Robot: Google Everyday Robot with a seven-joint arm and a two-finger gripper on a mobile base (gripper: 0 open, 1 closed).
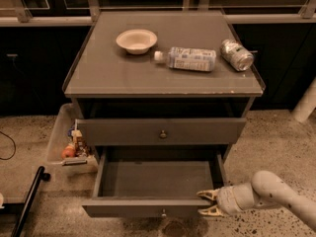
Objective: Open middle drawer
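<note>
Speckled floor, dark cabinets behind, grey drawer bench (pixel 98 83) in the middle. On top: paper bowl (pixel 136 40), water bottle (pixel 186 59) on its side, can (pixel 237 55) lying near the right edge.

Bottom drawer (pixel 148 207) is pulled well out and looks empty. Upper drawer (pixel 160 131) sits nearly flush, small knob (pixel 162 134) centred, but the task drawer looks already opened.

Tool (pixel 209 203) is low at the bottom drawer's front right corner, fingers closed, one above and one below the front edge, gripping it.

Next, I'd guess: stay at the bottom drawer's front edge.

Clearance: open drawer juts out in front; plastic bin (pixel 61 144) with clutter sits left. Right side is open floor.
</note>
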